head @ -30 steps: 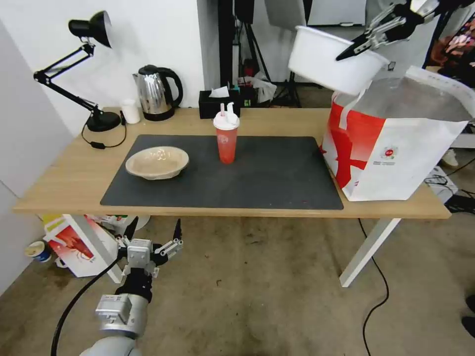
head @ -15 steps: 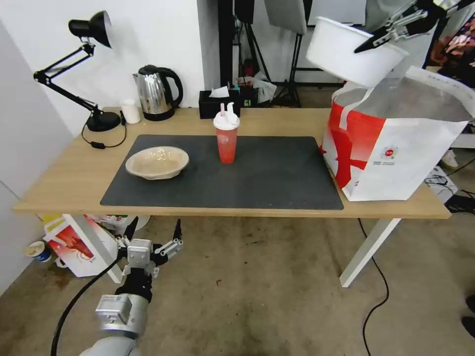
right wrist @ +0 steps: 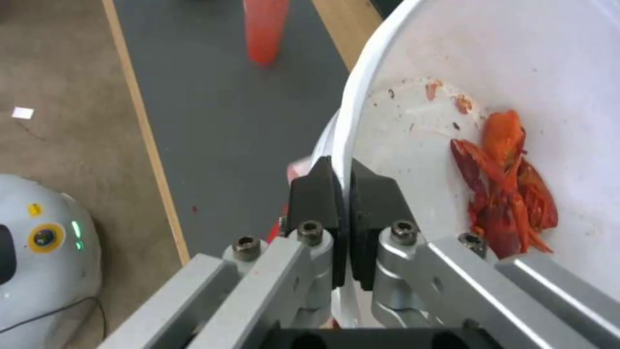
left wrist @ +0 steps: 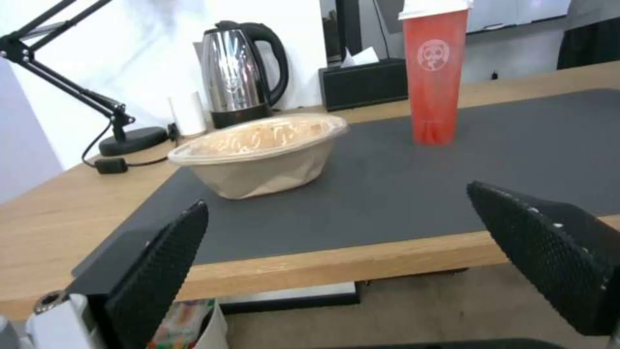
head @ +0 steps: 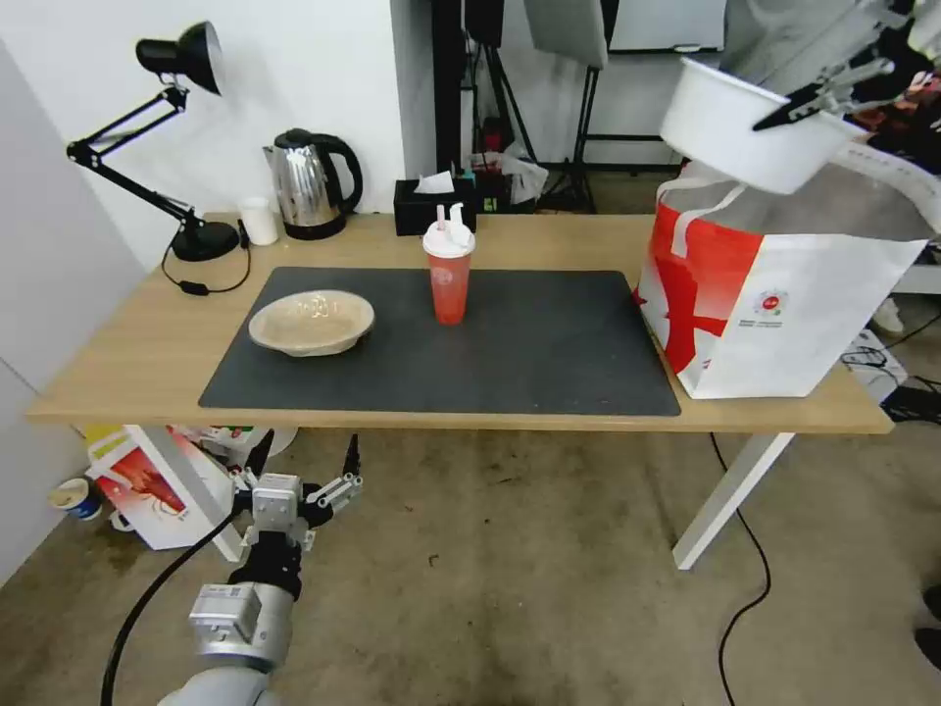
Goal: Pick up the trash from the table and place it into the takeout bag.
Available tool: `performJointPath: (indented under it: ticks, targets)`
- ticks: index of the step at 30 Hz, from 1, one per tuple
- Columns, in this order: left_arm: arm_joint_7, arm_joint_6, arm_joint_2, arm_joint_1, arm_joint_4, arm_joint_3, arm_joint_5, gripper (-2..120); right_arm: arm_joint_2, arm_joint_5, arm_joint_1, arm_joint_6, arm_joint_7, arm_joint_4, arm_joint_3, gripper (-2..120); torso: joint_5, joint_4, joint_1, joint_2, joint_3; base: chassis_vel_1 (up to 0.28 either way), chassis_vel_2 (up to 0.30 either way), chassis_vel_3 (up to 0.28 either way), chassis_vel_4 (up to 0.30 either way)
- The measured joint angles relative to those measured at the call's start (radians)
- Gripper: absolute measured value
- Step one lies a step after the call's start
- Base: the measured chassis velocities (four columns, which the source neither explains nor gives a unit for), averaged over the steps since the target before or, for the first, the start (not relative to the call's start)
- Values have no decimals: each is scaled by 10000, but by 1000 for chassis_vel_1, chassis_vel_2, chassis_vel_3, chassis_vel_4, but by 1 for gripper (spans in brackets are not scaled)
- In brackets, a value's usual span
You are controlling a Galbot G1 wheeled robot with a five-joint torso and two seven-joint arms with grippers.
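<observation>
Spanning concrete floor (head: pixel 549 608) — light-wood table (head: pixel 127 363), grey mat (head: pixel 549 353).

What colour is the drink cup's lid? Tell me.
White, on the red cup; clearest in the head view.

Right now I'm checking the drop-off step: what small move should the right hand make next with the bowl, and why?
Probably lower it. The right hand pinches the rim of the white bowl above the takeout bag, over its open mouth, with crayfish shells inside. Releasing from up here could tip it, so easing down first seems safer.
</observation>
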Motion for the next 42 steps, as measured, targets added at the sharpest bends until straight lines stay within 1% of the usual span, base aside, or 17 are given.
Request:
performJointPath:
  ticks: [7, 9, 16, 25, 27, 28, 30, 31, 32, 33, 34, 35, 36, 37, 39, 40, 42]
  targets:
    - [0, 0, 0, 0, 0, 0, 0, 100, -392, -175, -221, 155, -2, 38, 74, 0, 0, -3, 0, 0, 0, 0, 0, 0, 0]
    - [0, 0, 0, 0, 0, 0, 0, 100, -477, -238, -332, 195, -3, 50, 150, 0, -1, 0, 0, 0, 0, 0, 0, 0, 0]
    - [0, 0, 0, 0, 0, 0, 0, 100, -531, -331, -625, 232, -4, 94, 348, 0, -2, 0, 0, 0, 0, 0, 0, 0, 0]
    - [0, 0, 0, 0, 0, 0, 0, 100, -381, -701, -932, 473, -4, 35, 684, 0, -2, 1, 0, 0, 0, 0, 0, 0, 0]
    - [0, 0, 0, 0, 0, 1, 0, 100, -349, -935, -1017, 614, -3, 34, 831, 7, -2, 0, 0, 0, 0, 0, 0, 0, 0]
    - [0, 0, 0, 0, 0, 1, 0, 100, -349, -935, -1017, 614, -3, 34, 831, 7, -2, 0, 0, 0, 0, 0, 0, 0, 0]
    - [0, 0, 0, 0, 0, 0, 0, 100, -323, -1009, -1022, 646, -1, 39, 884, 15, -2, -1, 0, 0, -1, 0, 0, 0, 0]
    - [0, 0, 0, 0, 0, 0, 0, 100, -318, -1012, -1020, 647, -2, 40, 887, 17, -2, -1, 0, 0, 0, 0, 0, 0, 0]
    - [0, 0, 0, 0, 0, 0, 0, 100, -310, -1019, -1004, 647, -2, 39, 887, 22, -2, 0, 0, 0, 0, 0, 0, 0, 0]
    - [0, 0, 0, 0, 0, 0, 0, 100, -310, -1019, -1004, 647, -2, 39, 887, 22, -2, 0, 0, 0, 0, 0, 0, 0, 0]
    - [0, 0, 0, 0, 0, 0, 0, 100, -305, -1025, -992, 647, -2, 38, 888, 28, -2, 0, 0, 0, 0, 0, 0, 0, 0]
    - [0, 0, 0, 0, 0, 0, 0, 100, -298, -1030, -975, 648, -2, 35, 887, 30, -2, 0, 0, 0, 0, 0, 0, 0, 0]
    - [0, 0, 0, 0, 0, 1, 0, 100, -289, -1034, -951, 648, -1, 29, 887, 37, -2, 0, 0, 0, 0, 0, 0, 0, 0]
    - [0, 0, 0, 0, 0, 0, 0, 100, -279, -1038, -913, 648, -1, 22, 888, 43, -3, 1, 0, 0, 0, 0, 0, 0, 0]
    - [0, 0, 0, 0, 0, 0, 0, 100, -274, -1042, -902, 647, -1, 18, 888, 44, -3, 0, 0, 0, 0, 0, 0, 0, 0]
    - [0, 0, 0, 0, 0, 0, 0, 100, -260, -1051, -866, 648, -1, -5, 888, 51, -3, -1, 0, 0, 0, 0, 0, 0, 0]
    - [0, 0, 0, 0, 0, 0, 1, 100, -256, -1052, -860, 648, 0, -10, 887, 52, -3, 0, -1, 0, 0, 0, 0, 0, 0]
